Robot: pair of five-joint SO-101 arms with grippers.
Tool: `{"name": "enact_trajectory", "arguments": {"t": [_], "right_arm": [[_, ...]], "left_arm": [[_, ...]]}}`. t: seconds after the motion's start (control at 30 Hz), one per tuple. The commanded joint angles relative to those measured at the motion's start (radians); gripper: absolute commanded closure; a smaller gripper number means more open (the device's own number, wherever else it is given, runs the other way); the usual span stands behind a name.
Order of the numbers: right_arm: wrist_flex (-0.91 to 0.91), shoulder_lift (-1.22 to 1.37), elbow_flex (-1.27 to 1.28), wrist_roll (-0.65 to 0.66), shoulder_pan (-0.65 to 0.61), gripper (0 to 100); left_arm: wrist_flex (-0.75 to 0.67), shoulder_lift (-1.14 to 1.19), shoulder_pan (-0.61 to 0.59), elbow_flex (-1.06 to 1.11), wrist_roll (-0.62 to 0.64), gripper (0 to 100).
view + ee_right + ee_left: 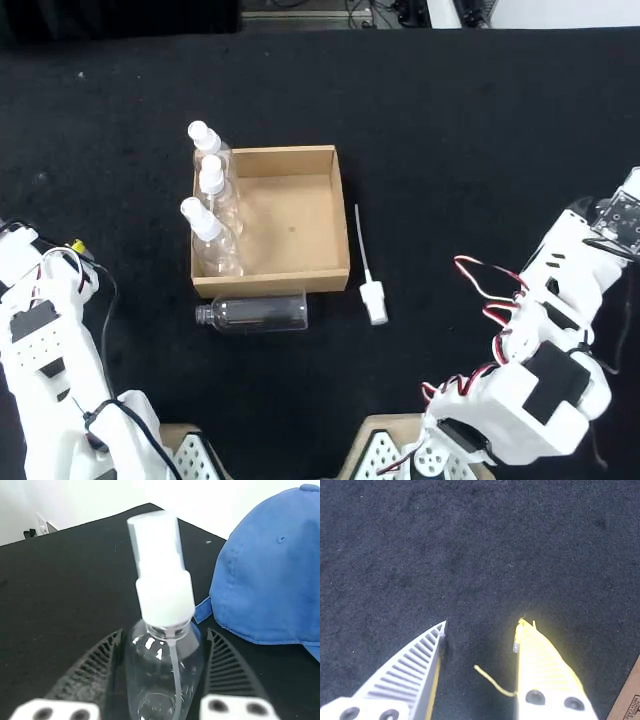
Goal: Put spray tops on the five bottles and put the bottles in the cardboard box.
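Clamping a clear spray-topped plastic bottle (162, 677), the right gripper (164, 634) sits well right of the brown cardboard box (270, 283). Top points outward

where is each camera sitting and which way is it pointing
High view: overhead, looking down on cardboard box, lying bottle, loose spray top; left arm, right arm at lower corners.
Left wrist view: on left arm, facing down at black table cover; open jaws show.
Right wrist view: on right arm, facing across toward blue cap; jaws clamp capped bottle.
Shared: high and left wrist views both show the cardboard box.
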Motion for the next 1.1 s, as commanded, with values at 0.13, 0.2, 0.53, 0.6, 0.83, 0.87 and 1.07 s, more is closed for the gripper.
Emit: {"name": "enact_trajectory", "arguments": {"t": [0.13, 0.2, 0.53, 0.6, 0.83, 0.87, 1.07], "right_arm": [[0.006, -0.036, -0.016, 0.003, 0.025, 93.4], [0.037, -0.087, -0.013, 0.0, 0.018, 93.8], [0.736, -0.704, -0.074, -0.048, -0.278, 93.7], [0.825, -0.822, -0.084, -0.092, -0.385, 93.7], [0.933, -1.055, -0.087, -0.124, -0.772, 93.7], [0.931, -1.047, -0.087, -0.124, -0.816, 93.7], [0.813, -0.941, -0.079, -0.189, -1.0, 94.1]], "left_arm": [[-0.02, -0.031, -0.012, -0.015, 0.006, 80], [-0.02, -0.031, -0.012, -0.015, 0.006, 80], [-0.02, -0.031, -0.012, -0.015, 0.006, 80], [-0.02, -0.031, -0.012, -0.015, 0.006, 80], [-0.02, -0.031, -0.012, -0.015, 0.006, 80], [-0.02, -0.031, -0.012, -0.015, 0.006, 80], [-0.02, -0.031, -0.012, -0.015, 0.006, 80]]}}
